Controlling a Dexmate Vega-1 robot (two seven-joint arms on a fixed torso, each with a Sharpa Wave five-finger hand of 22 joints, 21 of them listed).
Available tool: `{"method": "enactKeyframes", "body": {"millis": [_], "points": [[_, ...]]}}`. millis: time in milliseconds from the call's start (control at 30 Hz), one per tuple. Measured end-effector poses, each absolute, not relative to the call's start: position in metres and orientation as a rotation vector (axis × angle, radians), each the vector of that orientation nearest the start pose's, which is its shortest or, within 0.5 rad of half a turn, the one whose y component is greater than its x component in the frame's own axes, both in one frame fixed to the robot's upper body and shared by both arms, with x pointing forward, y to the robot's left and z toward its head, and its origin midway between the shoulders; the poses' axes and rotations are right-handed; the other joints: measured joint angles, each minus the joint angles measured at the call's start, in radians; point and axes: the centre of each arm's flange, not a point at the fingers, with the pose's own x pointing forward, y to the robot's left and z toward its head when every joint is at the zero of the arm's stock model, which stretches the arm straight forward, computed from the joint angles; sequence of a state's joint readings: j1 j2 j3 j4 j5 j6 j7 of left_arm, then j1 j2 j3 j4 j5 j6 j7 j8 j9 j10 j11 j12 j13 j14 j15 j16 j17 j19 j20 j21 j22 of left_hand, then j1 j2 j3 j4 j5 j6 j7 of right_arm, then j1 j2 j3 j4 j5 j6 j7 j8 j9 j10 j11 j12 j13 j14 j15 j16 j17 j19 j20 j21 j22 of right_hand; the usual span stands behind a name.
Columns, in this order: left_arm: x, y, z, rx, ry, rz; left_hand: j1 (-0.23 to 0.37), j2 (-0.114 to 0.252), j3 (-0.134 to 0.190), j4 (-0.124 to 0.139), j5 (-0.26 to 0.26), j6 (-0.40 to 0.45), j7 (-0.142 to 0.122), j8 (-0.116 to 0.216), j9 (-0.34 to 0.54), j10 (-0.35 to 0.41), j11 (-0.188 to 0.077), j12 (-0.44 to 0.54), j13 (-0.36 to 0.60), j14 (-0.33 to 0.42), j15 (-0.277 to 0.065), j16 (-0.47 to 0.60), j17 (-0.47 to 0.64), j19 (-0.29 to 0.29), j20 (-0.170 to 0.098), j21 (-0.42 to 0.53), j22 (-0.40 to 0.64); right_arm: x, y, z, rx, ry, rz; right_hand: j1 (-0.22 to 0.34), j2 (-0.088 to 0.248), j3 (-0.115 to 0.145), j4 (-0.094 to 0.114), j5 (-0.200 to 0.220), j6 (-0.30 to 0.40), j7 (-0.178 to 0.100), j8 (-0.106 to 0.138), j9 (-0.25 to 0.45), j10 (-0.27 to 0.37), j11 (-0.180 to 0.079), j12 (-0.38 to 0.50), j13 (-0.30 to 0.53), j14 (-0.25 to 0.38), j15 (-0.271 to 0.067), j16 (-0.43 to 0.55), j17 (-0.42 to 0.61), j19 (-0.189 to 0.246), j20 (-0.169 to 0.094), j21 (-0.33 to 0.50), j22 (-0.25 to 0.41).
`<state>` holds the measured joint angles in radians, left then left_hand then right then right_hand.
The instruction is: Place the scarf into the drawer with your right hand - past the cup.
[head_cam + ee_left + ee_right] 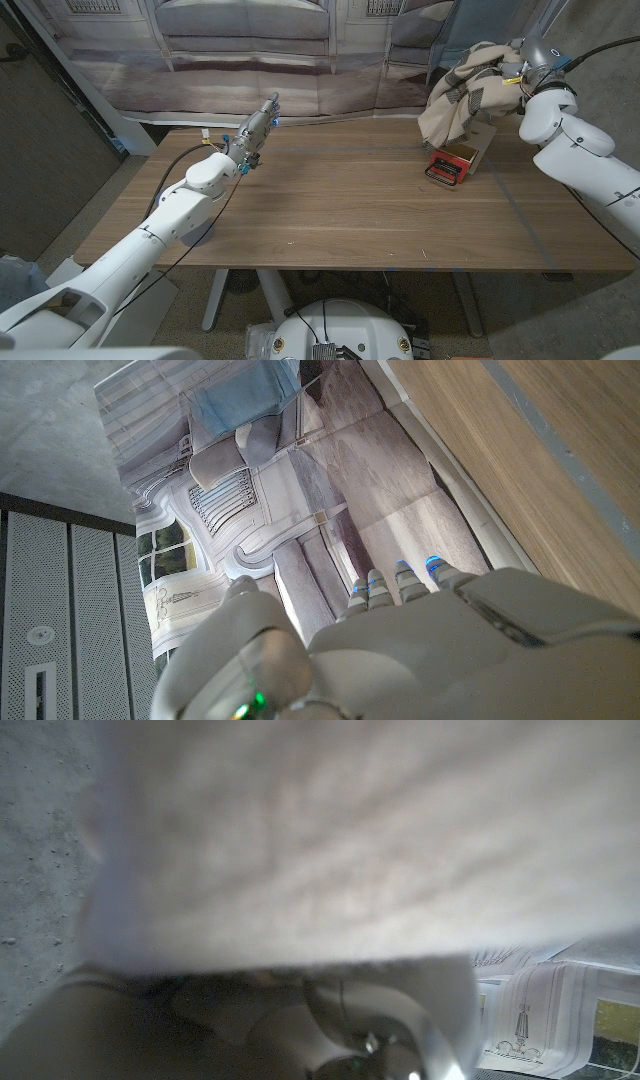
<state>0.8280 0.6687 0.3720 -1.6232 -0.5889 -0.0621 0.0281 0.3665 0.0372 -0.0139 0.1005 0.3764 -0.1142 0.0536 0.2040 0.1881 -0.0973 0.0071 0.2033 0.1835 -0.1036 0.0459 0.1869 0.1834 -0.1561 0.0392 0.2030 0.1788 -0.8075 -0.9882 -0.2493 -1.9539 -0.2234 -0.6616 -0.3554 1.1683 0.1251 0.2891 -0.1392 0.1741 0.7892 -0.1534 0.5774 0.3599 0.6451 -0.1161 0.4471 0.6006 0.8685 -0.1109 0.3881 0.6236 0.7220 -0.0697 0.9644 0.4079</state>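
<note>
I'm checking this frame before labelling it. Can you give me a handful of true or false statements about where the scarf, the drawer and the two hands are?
1. The right hand holds the scarf up off the table. True.
2. The scarf already lies folded inside the drawer. False: it hangs from the right hand above the drawer, bunched and draping.
3. The drawer sits near the table's far right part. True.
4. The left hand holds one end of the scarf. False: it holds nothing, well away on the left side, fingers stretched towards the far edge.
5. The scarf is plain red. False: it is beige with darker stripes.
</note>
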Motion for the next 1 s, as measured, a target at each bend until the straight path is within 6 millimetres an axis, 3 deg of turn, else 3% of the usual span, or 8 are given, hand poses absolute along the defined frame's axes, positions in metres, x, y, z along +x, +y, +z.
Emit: {"method": "enactKeyframes", "body": {"millis": [433,1000], "points": [[0.610,0.265,0.048,0.170,-0.618,-0.271,0.004,0.004,-0.004,-0.004,0.000,0.000,0.000,0.000,0.000,0.000,0.000,0.000,0.000,-0.005,0.005,0.000,0.000,0.000,0.000,0.000,0.000,0.512,-0.415,0.166,-1.084,-0.520,-0.795,0.000,0.000,0.000,0.000,0.000,0.000,0.000,-0.001,0.003,0.002,-0.002,-0.005,0.005,0.000,0.000,0.000,0.005,-0.002,-0.002,0.010,-0.001],[0.607,0.268,0.042,0.165,-0.611,-0.260,0.004,0.004,-0.008,0.000,0.000,0.002,-0.002,0.000,0.000,0.000,0.000,0.000,0.000,-0.005,0.005,0.000,0.000,0.000,0.000,0.000,0.000,0.529,-0.410,0.160,-1.168,-0.450,-0.813,0.003,-0.003,0.004,0.004,-0.001,0.000,0.000,-0.003,0.001,0.012,-0.002,-0.006,0.014,-0.001,0.001,-0.003,0.009,-0.014,0.000,0.027,-0.010]]}}
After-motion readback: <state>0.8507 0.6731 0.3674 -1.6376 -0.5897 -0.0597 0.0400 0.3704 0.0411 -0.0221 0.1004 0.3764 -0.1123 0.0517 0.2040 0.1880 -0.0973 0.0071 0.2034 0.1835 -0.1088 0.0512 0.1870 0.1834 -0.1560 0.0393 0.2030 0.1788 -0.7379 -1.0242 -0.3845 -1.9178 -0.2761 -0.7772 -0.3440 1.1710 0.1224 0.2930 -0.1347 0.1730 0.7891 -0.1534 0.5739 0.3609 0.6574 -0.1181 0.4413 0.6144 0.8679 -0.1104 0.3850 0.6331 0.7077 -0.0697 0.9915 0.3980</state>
